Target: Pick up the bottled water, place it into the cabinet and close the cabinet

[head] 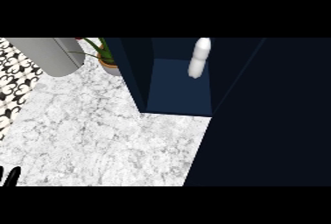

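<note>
Bottled water, a white-ish translucent plastic bottle (199, 58), sits inside the dark navy cabinet (181, 94), toward the back of the compartment, right of centre, just beside the right inner wall. It looks upright w/ the cap end pointing to the top edge of my head view. I see bare blue cabinet floor in front of it, all the way out to the front lip.

Cabinet door, a big dark navy panel (271, 131), stands swung open on the right and covers the whole right side of my view, its edge cutting diagonally across the counter.

White-grey marble countertop (97, 135) is open between the cabinet front and the lower edge.

My left hand (10, 176) only shows as black fingertips at the bottom-left corner, straight and pointing up, holding nothing, well apart from the cabinet. Right hand: not visible to me.

Back left: a grey rounded metal object (48, 54), a green plant in a terracotta pot (107, 59) touching the cabinet's left side, & black-white patterned tile (13, 83) along the left edge.
</note>
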{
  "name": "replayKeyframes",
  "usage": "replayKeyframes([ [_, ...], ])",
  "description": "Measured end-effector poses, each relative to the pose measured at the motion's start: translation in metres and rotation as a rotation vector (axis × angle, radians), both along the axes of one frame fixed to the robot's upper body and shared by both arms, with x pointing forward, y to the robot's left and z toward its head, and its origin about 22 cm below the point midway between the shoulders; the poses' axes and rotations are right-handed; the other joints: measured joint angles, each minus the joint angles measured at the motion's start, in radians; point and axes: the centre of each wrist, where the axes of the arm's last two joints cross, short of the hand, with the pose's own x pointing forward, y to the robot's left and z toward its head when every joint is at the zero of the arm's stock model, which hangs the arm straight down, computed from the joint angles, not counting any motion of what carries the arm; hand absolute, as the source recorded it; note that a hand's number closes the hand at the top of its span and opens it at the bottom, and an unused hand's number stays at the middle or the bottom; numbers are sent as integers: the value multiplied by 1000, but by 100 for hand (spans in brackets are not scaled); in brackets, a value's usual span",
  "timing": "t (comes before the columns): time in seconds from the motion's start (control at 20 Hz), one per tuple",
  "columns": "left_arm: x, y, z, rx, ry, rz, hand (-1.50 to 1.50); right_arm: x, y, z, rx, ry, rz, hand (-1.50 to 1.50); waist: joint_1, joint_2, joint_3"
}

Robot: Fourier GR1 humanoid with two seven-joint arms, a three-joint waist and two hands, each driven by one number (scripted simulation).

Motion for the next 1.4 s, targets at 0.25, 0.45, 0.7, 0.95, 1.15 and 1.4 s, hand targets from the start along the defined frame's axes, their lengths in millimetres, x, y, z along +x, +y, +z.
replayKeyframes([
  [0.25,-7,14,0,-6,3,-17,-150,23,19,0,54,26,7,150,11,0,1],
  [0.45,-15,28,1,-14,8,-20,-150,37,51,4,136,110,14,150,8,10,6],
  [0.7,-28,48,3,-34,0,-13,-150,68,77,16,179,183,23,150,0,15,8],
  [0.95,-39,64,6,-66,-14,-2,-150,110,87,27,217,254,37,150,-9,19,6],
  [1.15,-50,72,14,-77,-20,0,-150,144,86,39,262,265,44,150,-14,18,7],
  [1.4,-62,80,19,-81,-27,11,-150,188,80,49,303,248,65,150,-23,11,8],
])
